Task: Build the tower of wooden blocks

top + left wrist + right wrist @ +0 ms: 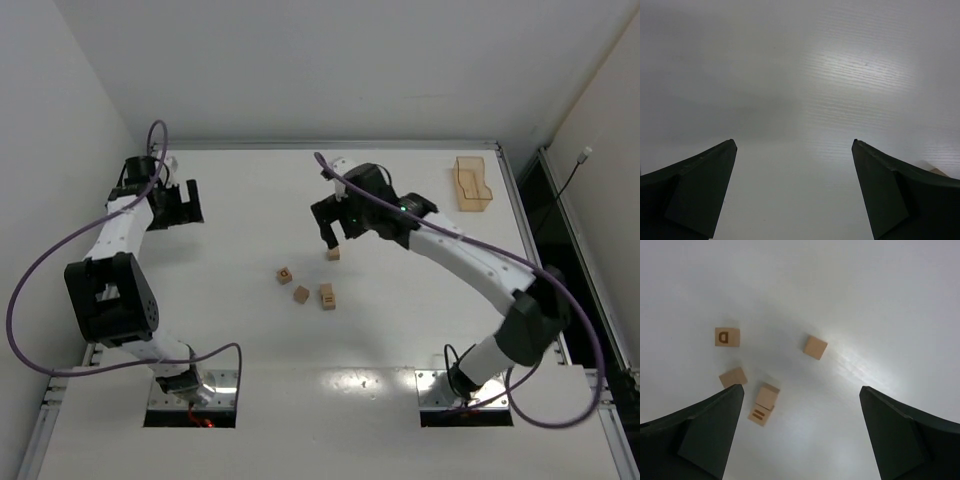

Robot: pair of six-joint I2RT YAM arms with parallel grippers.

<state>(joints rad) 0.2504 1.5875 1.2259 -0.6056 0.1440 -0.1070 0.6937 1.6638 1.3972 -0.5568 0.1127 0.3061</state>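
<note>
Several small tan wooden cubes lie loose on the white table. One plain cube (333,254) (815,347) lies just below my right gripper (333,238) (800,387), which is open, empty and hovers above the table. A cube with a D mark (285,275) (727,336) and a plain cube (301,294) (733,376) lie apart to the left. Two cubes touch as a pair (327,296) (764,404), one with two dark lines; I cannot tell if they are stacked. My left gripper (185,205) (794,141) is open and empty at the far left over bare table.
A translucent tan tray (472,184) stands at the back right corner. Raised table edges run along the back and right. Purple cables loop off both arms. White walls close in on the left and back.
</note>
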